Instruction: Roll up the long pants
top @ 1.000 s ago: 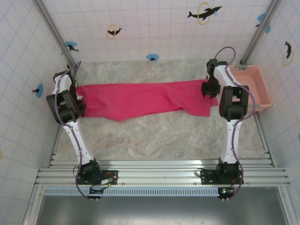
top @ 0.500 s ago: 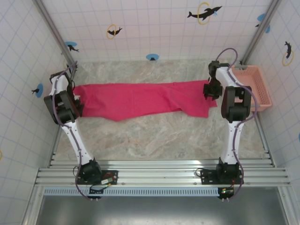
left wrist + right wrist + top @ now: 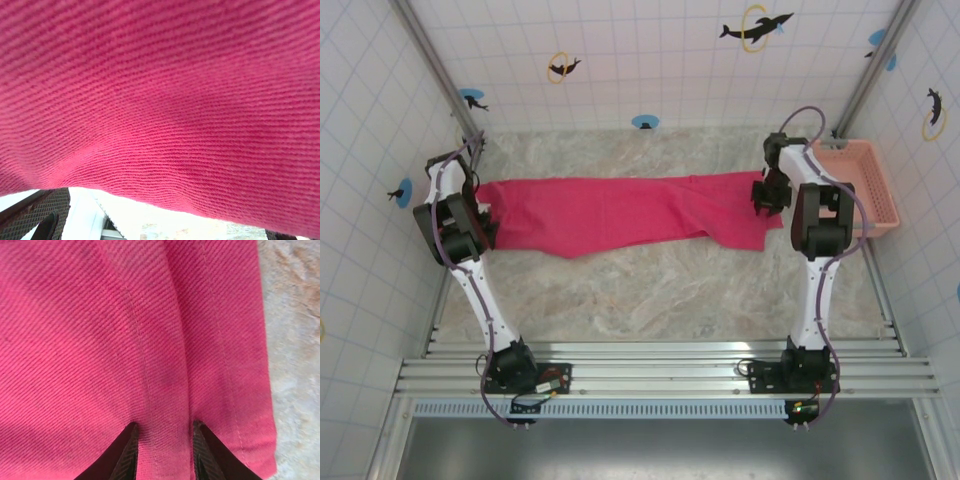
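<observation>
The long pants (image 3: pixel 620 212) lie flat as a magenta band across the marble table, left to right. My left gripper (image 3: pixel 488 215) sits at their left end. In the left wrist view the cloth (image 3: pixel 160 100) hangs close over the camera, and the gripper (image 3: pixel 165 236) is open, its dark fingers (image 3: pixel 47 220) wide apart at the bottom corners. My right gripper (image 3: pixel 763 195) is down on the right end. In the right wrist view its gripper (image 3: pixel 164 429) presses into the pants (image 3: pixel 100 340) beside a stitched hem, jaws apart with a strip of cloth between them.
A pale pink lattice basket (image 3: pixel 880 190) stands at the table's right edge, just beyond the right arm. Tiled walls close in on the left, back and right. Bare marble (image 3: pixel 660 290) stretches between the pants and the arm bases.
The left arm drew a little to the left. The right gripper shifted slightly over the pants' right end and its jaws narrowed a little.
</observation>
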